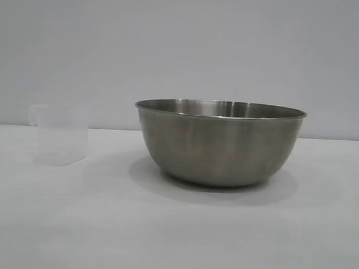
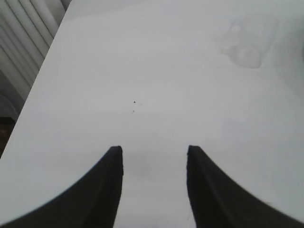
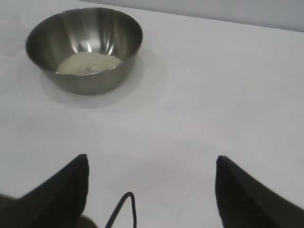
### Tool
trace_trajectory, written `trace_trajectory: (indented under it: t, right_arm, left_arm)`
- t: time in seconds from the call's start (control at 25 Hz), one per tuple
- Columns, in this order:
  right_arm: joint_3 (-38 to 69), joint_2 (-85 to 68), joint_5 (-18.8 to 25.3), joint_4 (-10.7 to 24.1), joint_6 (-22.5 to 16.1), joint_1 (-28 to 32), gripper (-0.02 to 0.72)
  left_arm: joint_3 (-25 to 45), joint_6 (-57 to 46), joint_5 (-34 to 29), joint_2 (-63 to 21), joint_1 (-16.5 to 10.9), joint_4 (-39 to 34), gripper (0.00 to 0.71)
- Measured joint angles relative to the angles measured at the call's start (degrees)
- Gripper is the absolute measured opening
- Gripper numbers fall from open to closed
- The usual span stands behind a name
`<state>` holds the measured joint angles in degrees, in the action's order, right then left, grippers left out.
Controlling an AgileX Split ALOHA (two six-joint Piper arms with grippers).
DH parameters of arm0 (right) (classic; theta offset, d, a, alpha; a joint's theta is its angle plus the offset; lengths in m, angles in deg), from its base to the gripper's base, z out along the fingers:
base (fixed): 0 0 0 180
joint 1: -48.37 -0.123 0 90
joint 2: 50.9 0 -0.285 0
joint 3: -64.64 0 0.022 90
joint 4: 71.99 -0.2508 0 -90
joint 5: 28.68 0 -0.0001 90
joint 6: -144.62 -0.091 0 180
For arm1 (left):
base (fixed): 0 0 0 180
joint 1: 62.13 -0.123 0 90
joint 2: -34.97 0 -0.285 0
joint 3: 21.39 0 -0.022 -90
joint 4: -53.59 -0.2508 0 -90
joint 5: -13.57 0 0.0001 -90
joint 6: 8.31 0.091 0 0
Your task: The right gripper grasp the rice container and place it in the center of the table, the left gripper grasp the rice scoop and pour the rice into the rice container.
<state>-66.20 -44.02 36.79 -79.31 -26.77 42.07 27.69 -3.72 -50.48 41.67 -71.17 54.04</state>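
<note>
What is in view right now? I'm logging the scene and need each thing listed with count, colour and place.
rice container: one, brushed steel, on the table, right of the scoop.
rice: one small heap, white, inside the rice container.
rice scoop: one, translucent white, upright on the table, apart from the container.
table: one, white, under everything.
cable: one, black, near the right gripper.
left gripper: one, black, open over bare table, holding nothing.
right gripper: one, black, open, away from the container, holding nothing.

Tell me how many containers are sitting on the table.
2: a steel bowl near the middle with rice inside, and a small plastic cup standing apart to its left in the exterior view. None appear hidden.
</note>
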Motion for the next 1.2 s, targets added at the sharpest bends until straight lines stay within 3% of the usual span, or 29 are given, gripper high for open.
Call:
trace_trajectory:
  t: [0.12, 1.2]
  right_arm:
    - [0.0, 0.0, 0.0, 0.0, 0.0, 2.61, 0.491]
    - [0.0, 0.0, 0.0, 0.0, 0.0, 2.61, 0.491]
  left_arm:
    - [0.0, 0.0, 0.0, 0.0, 0.0, 0.0, 0.265]
    - [0.0, 0.0, 0.0, 0.0, 0.0, 0.0, 0.265]
